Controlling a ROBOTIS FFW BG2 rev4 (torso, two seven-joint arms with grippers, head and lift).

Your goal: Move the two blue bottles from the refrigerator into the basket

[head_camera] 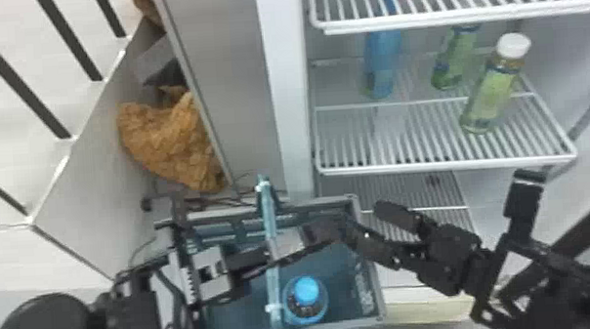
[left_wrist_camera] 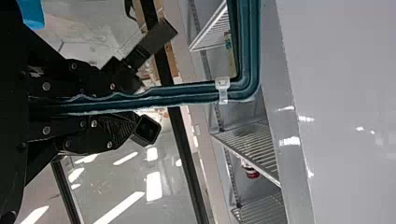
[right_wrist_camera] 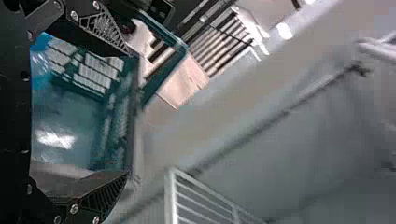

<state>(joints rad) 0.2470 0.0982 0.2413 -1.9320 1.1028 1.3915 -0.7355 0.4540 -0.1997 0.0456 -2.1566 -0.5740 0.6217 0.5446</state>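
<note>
My L gripper (head_camera: 284,245) is clamped on the teal basket handle (head_camera: 269,226). R gripper (head_camera: 365,224), over the basket's R side, has its fingers spread wide, nothing btwn. In the basket (head_camera: 371,269), one blue bottle (head_camera: 306,290) stands upright, cap up. Farther off, in the fridge, the 2nd blue bottle (head_camera: 381,66) is on a wire shelf (head_camera: 446,166), L of two green bottles w/ labels; the nearer green bottle (head_camera: 490,91) has a wht cap. Can't make out label txt.

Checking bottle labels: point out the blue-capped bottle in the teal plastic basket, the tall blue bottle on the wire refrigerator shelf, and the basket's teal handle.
Blue-capped bottle (head_camera: 306,291), head view: on its cap.
Tall blue bottle (head_camera: 381,59), head view: mid-body.
Teal handle (left_wrist_camera: 187,94), left wrist view: straight bar.
</note>
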